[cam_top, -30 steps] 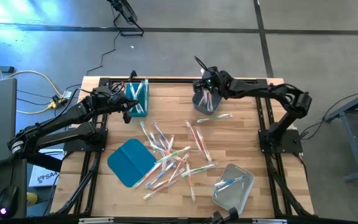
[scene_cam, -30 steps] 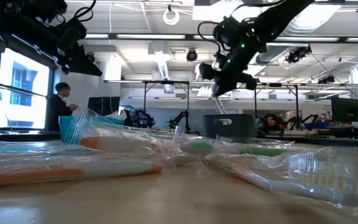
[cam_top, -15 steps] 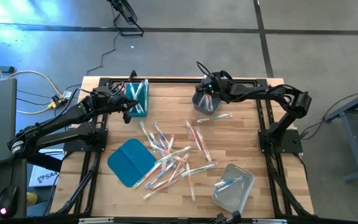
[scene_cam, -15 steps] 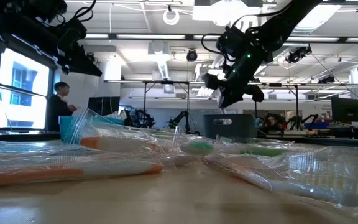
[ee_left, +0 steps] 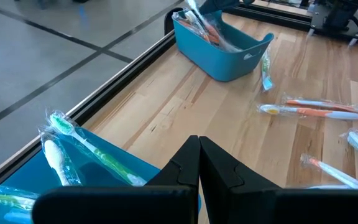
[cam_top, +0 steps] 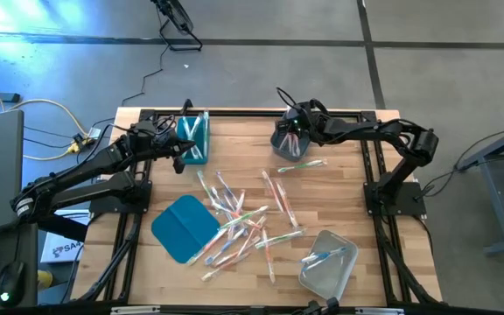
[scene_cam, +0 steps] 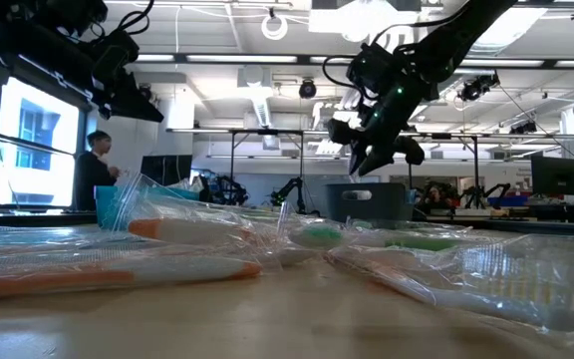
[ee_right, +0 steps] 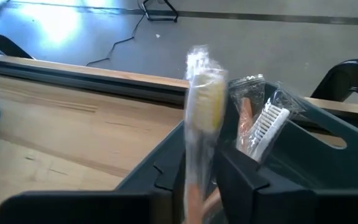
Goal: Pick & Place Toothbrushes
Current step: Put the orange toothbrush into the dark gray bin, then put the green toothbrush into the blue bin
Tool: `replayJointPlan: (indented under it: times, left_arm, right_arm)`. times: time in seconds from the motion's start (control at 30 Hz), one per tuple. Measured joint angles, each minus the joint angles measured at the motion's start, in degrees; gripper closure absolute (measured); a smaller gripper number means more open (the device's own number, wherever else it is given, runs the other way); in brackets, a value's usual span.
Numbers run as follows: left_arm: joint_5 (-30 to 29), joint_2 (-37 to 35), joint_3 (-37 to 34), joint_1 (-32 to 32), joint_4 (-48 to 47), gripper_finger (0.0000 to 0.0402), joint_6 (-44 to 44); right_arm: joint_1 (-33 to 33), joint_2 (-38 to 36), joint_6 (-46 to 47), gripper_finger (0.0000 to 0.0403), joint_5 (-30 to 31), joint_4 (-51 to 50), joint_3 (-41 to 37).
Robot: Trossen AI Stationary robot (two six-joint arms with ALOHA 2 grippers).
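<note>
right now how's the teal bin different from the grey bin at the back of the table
The teal bin sits at the back left beside the left gripper, whose fingers are shut and empty. The grey bin sits at the back centre under the right gripper, where a wrapped toothbrush stands between its fingers. One is bright teal, the other dark grey. Both hold wrapped toothbrushes.

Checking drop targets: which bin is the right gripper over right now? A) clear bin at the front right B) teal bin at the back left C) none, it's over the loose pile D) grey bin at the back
D: in the high view the right gripper is over the grey bin, and its wrist view shows a wrapped toothbrush between its fingers above that bin.
</note>
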Motion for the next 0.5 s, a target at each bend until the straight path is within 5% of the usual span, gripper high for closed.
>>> replayJointPlan:
  times: [0.33,0.5]
  left_arm:
    - [0.0,0.0,0.0,0.0,0.0,0.04,0.0]
    - [0.0,0.0,0.0,0.0,0.0,0.04,0.0]
  right_arm:
    - [0.0,0.0,0.3,0.0271,-0.5,0.8,0.0]
    - [0.0,0.0,0.4,0.0271,-8.2,4.7,0.0]
